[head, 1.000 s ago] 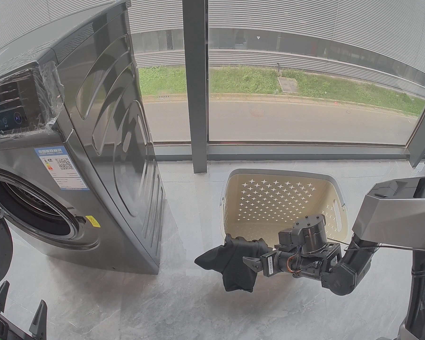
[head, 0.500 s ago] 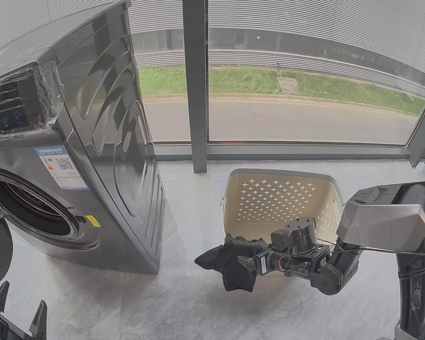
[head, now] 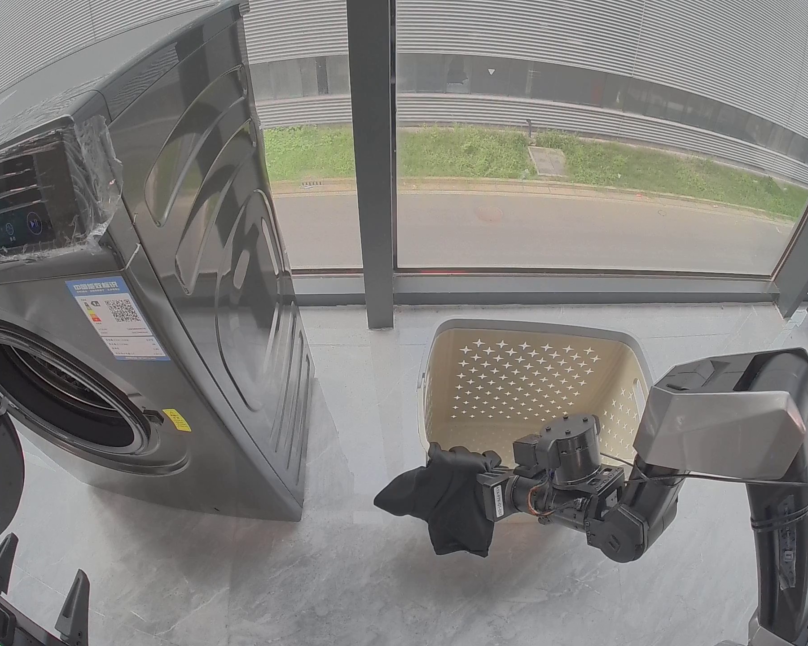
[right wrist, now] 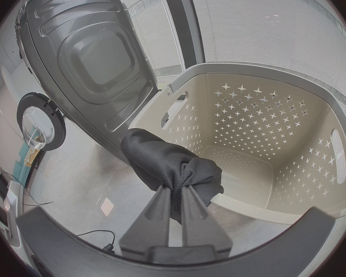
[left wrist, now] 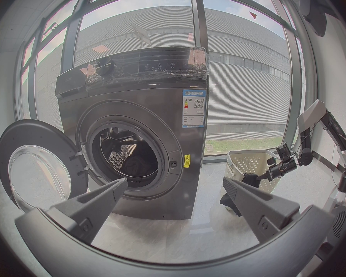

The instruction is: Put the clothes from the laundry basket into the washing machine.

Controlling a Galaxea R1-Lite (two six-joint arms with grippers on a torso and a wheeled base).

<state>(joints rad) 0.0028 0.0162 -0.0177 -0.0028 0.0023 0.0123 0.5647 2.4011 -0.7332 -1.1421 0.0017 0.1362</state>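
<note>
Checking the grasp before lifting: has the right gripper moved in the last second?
Yes. The right gripper shifted slightly toward the washing machine along the laundry basket's near rim, now shut on the black garment.

The floor (head: 242, 576) was pale, glossy marble-look tile. The washing machine (head: 197, 316) sat on it at the left, with the cream laundry basket (head: 530, 379) nearby, right by the window (head: 557, 181).

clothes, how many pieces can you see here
2: a black garment pinched in the right gripper, hanging by the basket corner nearest the washer. Another dark piece lies in its drum.
</note>
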